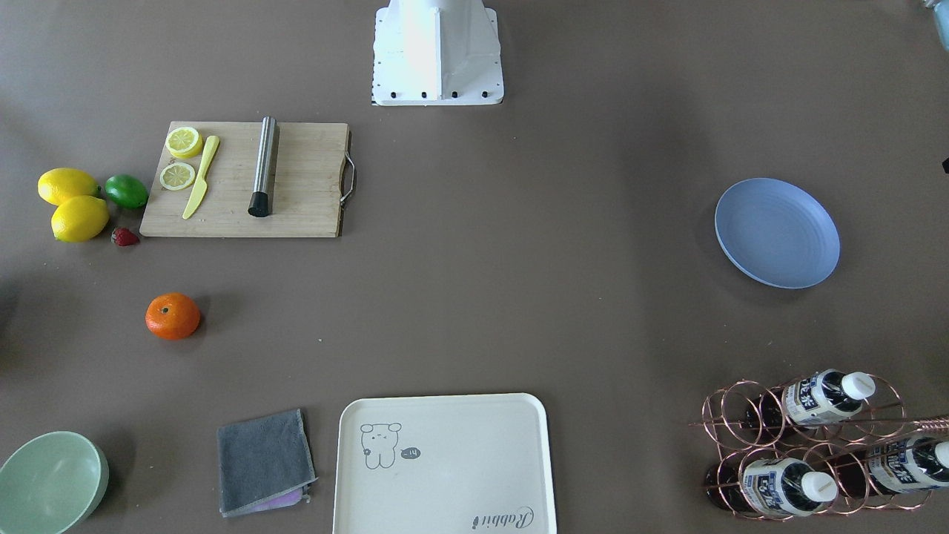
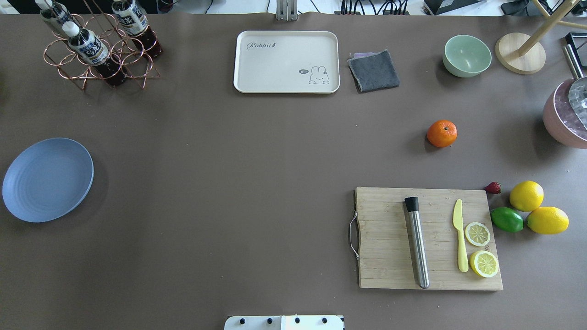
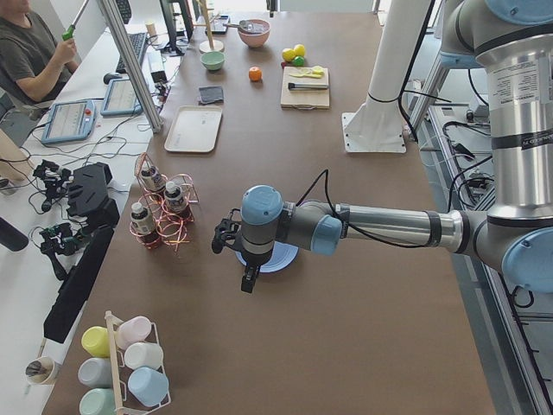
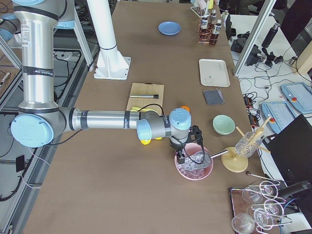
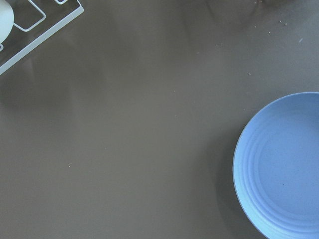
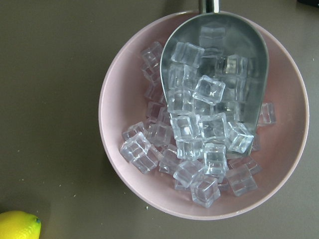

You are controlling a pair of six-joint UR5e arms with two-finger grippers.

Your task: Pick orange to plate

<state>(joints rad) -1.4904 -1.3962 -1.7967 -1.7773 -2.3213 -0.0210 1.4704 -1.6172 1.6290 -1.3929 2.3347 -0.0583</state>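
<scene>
The orange [image 2: 442, 133] sits alone on the brown table on my right side, between the green bowl and the cutting board; the front view has the orange [image 1: 173, 317] at its left. Far across on my left side lies the blue plate [image 2: 47, 179], bare, and part of the plate [image 5: 284, 169] fills the left wrist view's right edge. In the left side view my left gripper [image 3: 249, 278] hangs over the plate [image 3: 281, 257]. My right gripper [image 4: 180, 155] hovers above a pink bowl of ice, a short way from the orange [image 4: 184, 108]. I cannot tell whether either gripper is open or shut.
A cutting board [image 2: 429, 238] carries a steel rod, a yellow knife and lemon slices. Beside it are two lemons [image 2: 526, 196], a lime and a strawberry. At the far edge stand a cream tray [image 2: 286, 62], a grey cloth, a green bowl [image 2: 467, 56] and a bottle rack [image 2: 98, 46]. The ice bowl [image 6: 114, 99] holds a scoop.
</scene>
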